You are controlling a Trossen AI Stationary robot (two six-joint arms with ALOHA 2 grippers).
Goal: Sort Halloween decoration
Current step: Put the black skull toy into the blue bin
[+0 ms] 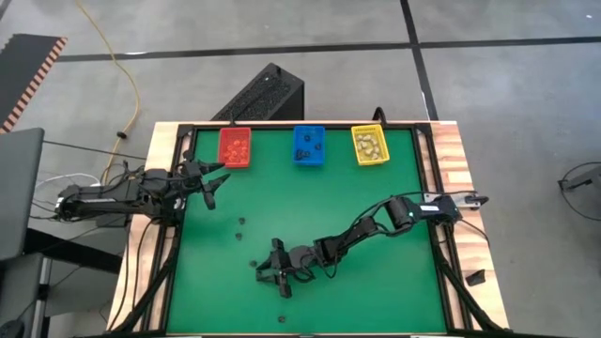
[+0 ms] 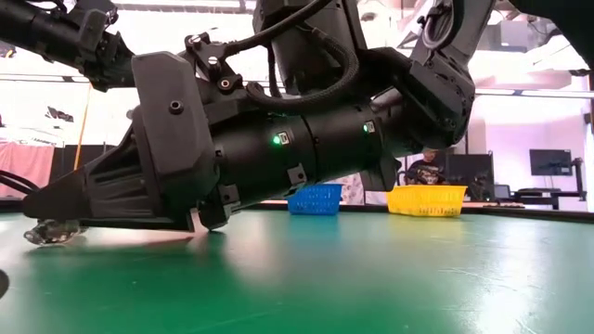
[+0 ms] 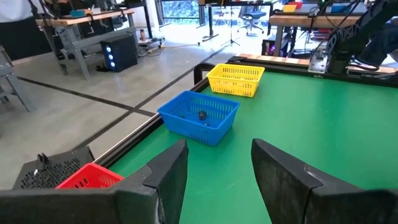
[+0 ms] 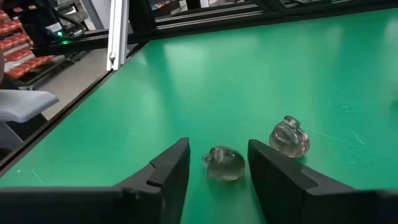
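From above, the right gripper [image 1: 272, 272] is stretched low over the near-middle of the green table [image 1: 376, 291], far from the red bin [image 1: 235, 146], blue bin [image 1: 308, 145] and yellow bin [image 1: 369, 145] lined along the far edge. A few dark trinkets [image 1: 240, 223] lie loose on the mat between the two arms. The left gripper [image 1: 211, 183] waits with fingers spread near the table's left edge, close to the red bin; the right arm is plainly the nearer one to the work.

From table height, the right arm fills the frame, its fingertips down at the mat, and a pale clear trinket [image 2: 51, 232] sits right at the tips.

The left wrist view shows that arm's own fingers [image 3: 168, 180] well apart with nothing between them, looking toward the blue and yellow bins.

The right wrist view settles the relation: the right gripper's fingers [image 4: 168, 168] stand parted, and one clear greyish trinket [image 4: 224, 163] lies on the mat directly between them, straight ahead of the palm, touched by neither. A second clear greyish trinket [image 4: 289, 135] sits just beyond the other finger, outside the gap. Both are roundish with no clear long axis. Closing should catch only the centred piece, though the neighbour is near enough to be nudged.
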